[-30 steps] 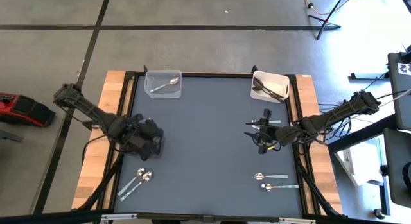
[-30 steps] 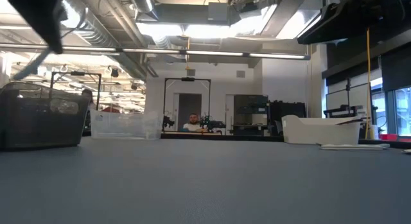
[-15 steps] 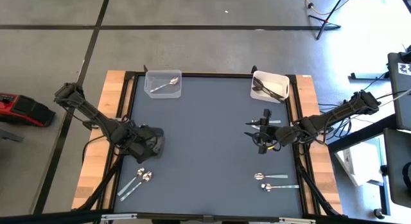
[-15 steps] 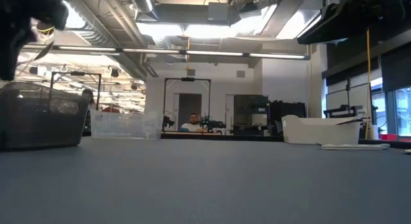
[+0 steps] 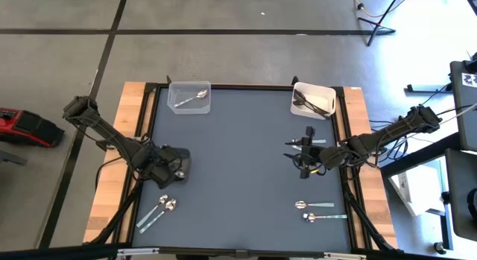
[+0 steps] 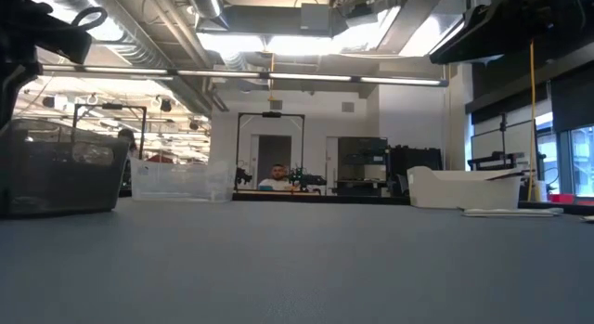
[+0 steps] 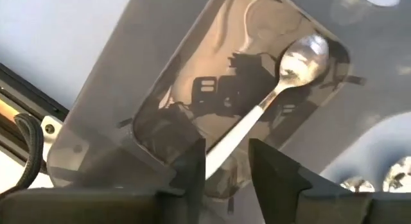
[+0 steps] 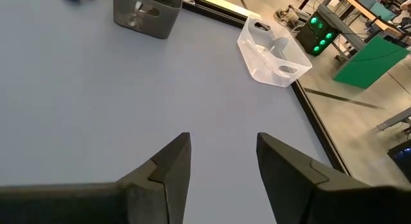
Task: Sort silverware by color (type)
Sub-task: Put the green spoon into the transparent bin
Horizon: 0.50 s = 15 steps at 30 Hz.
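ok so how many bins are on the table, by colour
clear bin: 1
white bin: 1
dark grey bin: 1
total: 3

Dark grey table mat (image 5: 238,156), wooden side boards (image 5: 112,178), red object (image 5: 22,127) on the floor, person (image 6: 277,178) seated in the room behind
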Tool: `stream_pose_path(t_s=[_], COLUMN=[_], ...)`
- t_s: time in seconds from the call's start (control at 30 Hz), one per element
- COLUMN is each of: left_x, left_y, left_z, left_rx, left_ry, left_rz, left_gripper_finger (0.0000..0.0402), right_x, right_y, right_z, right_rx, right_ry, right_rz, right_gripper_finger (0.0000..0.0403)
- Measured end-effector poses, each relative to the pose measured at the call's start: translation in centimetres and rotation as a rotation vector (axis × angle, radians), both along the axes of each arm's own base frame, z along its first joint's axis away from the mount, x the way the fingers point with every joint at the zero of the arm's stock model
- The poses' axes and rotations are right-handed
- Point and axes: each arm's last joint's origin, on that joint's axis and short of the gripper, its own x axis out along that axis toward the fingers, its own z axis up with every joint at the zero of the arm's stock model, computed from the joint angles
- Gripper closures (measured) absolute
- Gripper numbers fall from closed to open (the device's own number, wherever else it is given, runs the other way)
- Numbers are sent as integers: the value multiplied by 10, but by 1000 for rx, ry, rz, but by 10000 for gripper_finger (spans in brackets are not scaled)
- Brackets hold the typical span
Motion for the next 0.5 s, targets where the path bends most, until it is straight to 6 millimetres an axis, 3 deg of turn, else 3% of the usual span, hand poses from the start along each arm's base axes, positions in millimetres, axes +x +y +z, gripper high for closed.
stream_pose_path(t_s=[0.2,0.33,0.5], left_x=[12,28,52], left_y=[-5,-9,-19], left_z=[26,46,56], left_rx=[9,131,263], left_ry=[-123,-339,-627], left_rz=[-66,-165,-300], left_gripper_finger=[281,282,282], right_x=[0,0,0], right_y=[0,0,0], right_z=[1,1,1], right_rx=[2,2,38], right_ry=[-5,-6,-14], right_rz=[0,0,-12], right_gripper_finger=[235,235,235])
